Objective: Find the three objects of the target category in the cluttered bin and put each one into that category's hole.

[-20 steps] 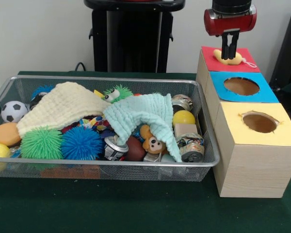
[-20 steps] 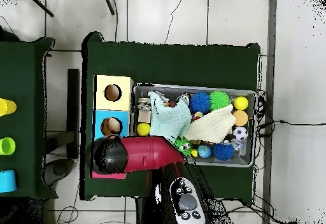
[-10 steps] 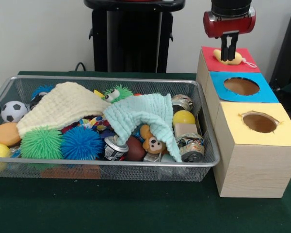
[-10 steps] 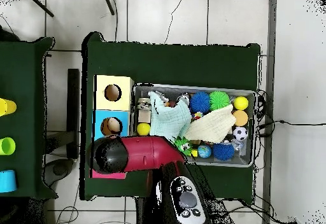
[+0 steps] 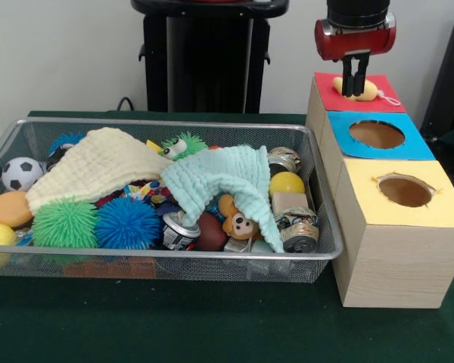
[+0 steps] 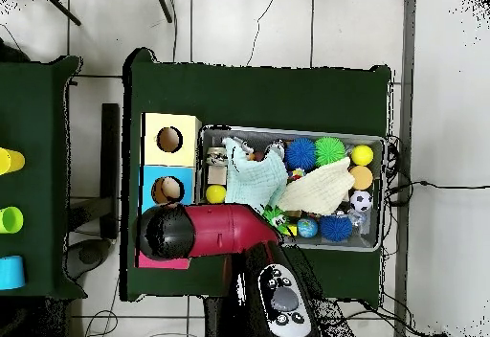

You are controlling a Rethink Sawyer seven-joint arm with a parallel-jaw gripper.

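The silver wire-mesh bin [image 5: 174,255] fills the left and middle of the table; it also shows in the overhead view [image 6: 375,242]. A brown plush monkey [image 5: 238,221] lies in it, half under a mint cloth [image 5: 223,181]. The yellow duck [image 5: 365,91] lies on the red top panel [image 5: 329,94] of the far box and covers its hole. My gripper [image 5: 353,83] hangs just above the duck, closed and empty, its tips close over the duck's back. In the overhead view the arm [image 6: 206,233] hides the red box and the gripper. A third plush animal is not in view.
The blue-topped hole [image 5: 376,134] and the yellow-topped hole [image 5: 405,190] stand nearer than the red one. The bin holds a cream cloth [image 5: 98,162], spiky balls [image 5: 127,223], a soccer ball [image 5: 20,173], a yellow ball [image 5: 287,183] and drink cans [image 5: 299,231].
My gripper has stayed almost still over the duck. The duck stays lying on the red panel. Nothing in the bin moved.
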